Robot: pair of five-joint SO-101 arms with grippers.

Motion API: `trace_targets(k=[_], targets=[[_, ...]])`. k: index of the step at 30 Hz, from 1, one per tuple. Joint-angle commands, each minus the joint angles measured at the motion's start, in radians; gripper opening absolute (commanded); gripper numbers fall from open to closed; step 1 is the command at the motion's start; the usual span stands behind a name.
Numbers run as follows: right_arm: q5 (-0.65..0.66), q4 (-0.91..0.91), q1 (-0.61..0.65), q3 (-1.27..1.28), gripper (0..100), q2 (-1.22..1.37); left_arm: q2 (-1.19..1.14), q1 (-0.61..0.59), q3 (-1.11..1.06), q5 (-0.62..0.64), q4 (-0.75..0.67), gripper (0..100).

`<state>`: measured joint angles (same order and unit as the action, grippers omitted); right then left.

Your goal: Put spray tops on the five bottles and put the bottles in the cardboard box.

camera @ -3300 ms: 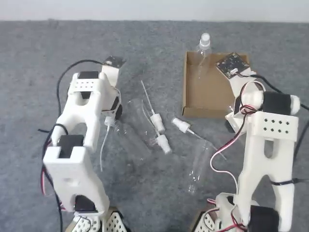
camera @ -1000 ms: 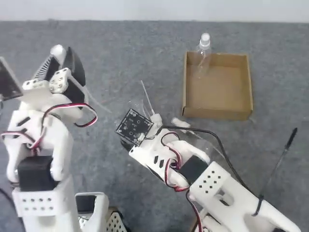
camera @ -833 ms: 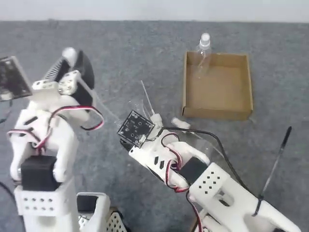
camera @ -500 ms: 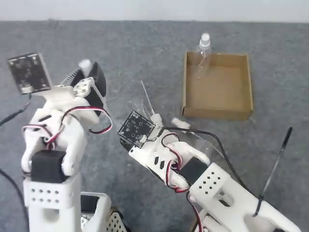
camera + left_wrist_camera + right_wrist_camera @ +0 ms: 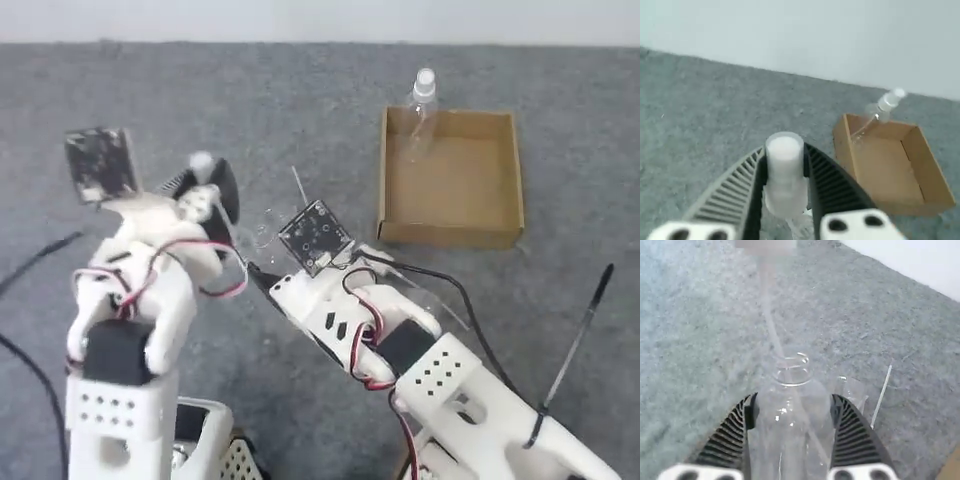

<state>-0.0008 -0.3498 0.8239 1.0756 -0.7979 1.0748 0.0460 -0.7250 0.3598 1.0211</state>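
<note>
Clear plastic bottle sits clamped in the right end effector, with its open neck turned toward the other arm to receive a top. The left end effector is closed on a white spray top, held above so that its dip tube appears to feed into that neck. One capped bottle already leans in a far corner of the cardboard box.
</note>
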Motion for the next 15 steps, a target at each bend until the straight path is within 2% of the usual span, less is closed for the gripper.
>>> trace_targets(k=[1, 8, 13, 15], targets=[[-0.017, 0.065, -0.028, 0.008, 0.6, -0.047, 0.103, 0.074, -0.059, -0.041, -0.003, 1], [-0.014, 0.12, -0.027, 0.04, 0.6, -0.047, 0.069, 0.092, -0.125, -0.083, -0.071, 1], [-0.014, 0.12, -0.028, 0.04, 0.6, -0.047, 0.048, 0.084, -0.09, -0.091, -0.063, 11], [-0.014, 0.12, -0.028, 0.041, 0.6, -0.047, 0.04, 0.084, -0.03, -0.143, -0.026, 13]])
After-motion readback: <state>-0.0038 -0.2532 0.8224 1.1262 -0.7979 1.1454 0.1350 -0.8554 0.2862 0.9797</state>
